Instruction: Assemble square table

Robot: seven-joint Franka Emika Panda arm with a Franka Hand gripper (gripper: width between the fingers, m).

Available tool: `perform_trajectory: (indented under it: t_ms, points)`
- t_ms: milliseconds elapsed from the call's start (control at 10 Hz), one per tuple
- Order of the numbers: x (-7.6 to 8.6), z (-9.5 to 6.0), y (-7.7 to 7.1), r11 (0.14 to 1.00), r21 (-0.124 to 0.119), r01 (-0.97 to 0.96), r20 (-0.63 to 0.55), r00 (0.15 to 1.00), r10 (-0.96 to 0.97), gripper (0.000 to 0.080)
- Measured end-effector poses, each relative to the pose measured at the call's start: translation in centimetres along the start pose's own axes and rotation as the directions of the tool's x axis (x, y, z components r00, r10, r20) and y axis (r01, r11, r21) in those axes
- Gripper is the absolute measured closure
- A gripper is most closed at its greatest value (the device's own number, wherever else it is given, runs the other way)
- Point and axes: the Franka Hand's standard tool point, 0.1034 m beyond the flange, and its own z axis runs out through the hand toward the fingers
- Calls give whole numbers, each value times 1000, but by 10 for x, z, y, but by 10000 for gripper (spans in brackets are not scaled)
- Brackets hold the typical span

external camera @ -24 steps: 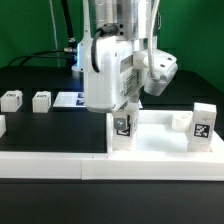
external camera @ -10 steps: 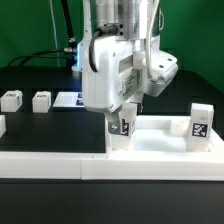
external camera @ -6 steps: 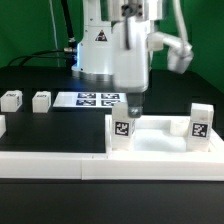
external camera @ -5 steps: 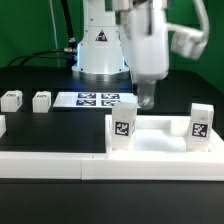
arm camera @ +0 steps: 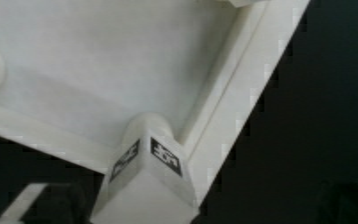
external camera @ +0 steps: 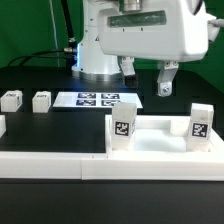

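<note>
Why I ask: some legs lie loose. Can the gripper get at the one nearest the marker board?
Probably yes: the gripper hangs open and high, and that leg stands apart with nothing over it.

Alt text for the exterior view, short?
A white square tabletop lies flat with two upright legs on its corners. The gripper hangs above it, fingers open and empty. Two loose legs sit at the exterior view's left, beside the marker board.

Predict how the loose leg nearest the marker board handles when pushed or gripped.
The leg looks a squat, flat-faced block, so it would probably slide, not roll or tip. Hard white plastic suggests stiff; small, likely light.
</note>
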Motion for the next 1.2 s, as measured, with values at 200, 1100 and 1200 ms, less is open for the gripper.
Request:
perform_trajectory:
  t_ms: [200,1100,1200]
  points:
    - [4,-3,39,958,30,285,-77,956,-282,150]
    - [6,32,94,610,-93,787,-77,605,-792,150]
    - [-8,41,96,549,-93,831,-26,549,-836,150]
